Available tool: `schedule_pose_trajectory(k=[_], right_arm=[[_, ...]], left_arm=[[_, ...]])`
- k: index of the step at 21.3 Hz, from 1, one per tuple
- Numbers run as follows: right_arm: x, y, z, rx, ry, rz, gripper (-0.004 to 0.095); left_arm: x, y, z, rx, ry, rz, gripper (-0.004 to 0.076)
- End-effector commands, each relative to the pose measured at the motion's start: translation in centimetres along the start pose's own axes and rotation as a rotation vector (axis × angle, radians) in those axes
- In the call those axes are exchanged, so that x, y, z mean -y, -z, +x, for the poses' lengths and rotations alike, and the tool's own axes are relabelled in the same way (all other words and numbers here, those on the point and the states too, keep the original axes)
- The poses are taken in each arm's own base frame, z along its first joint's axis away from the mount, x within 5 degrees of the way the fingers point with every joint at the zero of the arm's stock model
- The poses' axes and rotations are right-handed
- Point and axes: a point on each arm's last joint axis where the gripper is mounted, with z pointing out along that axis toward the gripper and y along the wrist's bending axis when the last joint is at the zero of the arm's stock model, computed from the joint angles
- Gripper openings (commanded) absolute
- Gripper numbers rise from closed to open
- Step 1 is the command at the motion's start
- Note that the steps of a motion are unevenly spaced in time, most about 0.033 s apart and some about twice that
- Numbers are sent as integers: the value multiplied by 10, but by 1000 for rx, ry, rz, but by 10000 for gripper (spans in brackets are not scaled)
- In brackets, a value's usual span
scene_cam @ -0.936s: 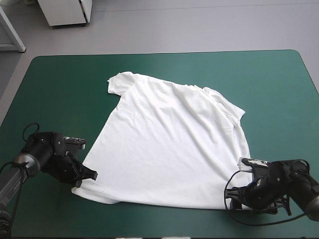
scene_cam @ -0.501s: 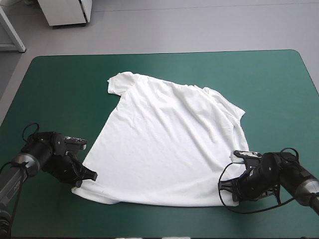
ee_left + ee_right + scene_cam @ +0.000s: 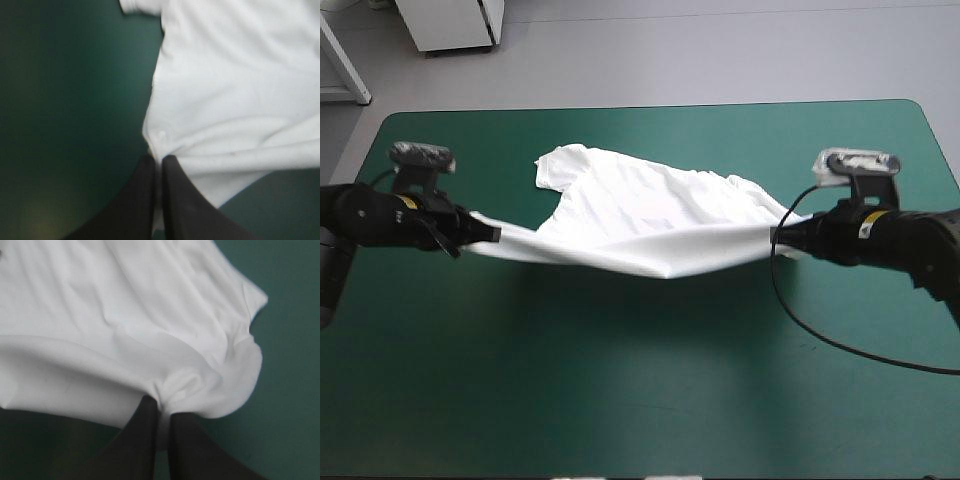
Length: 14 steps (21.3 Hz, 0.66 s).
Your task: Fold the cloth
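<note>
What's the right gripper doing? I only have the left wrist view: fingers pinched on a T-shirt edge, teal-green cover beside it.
Observer: The right gripper is shut on the T-shirt as well, at the opposite end of the same edge.
Operator: Is that edge off the table?
Observer: Yes. In the high view it hangs stretched between the left gripper and the right one, dipping lowest in the middle, with a shadow on the teal-green cover below.
Operator: And the rest of the shirt?
Observer: The far part lies on the cover, one sleeve flat toward the table's far edge.
</note>
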Motion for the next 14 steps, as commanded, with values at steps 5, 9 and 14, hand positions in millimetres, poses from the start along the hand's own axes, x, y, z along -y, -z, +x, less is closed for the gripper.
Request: schedule_pose_trajectory(k=[5,9,14], right_arm=[[-21,144,-89,606,104,-26,-15],[-28,202,-110,873,168,-34,-15],[-33,246,-119,1133,206,-54,-15]], left_arm=[[22,185,-73,714,-125,-91,-9],[25,233,-84,925,-178,-177,-9],[27,264,-89,1144,-187,-233,-9]])
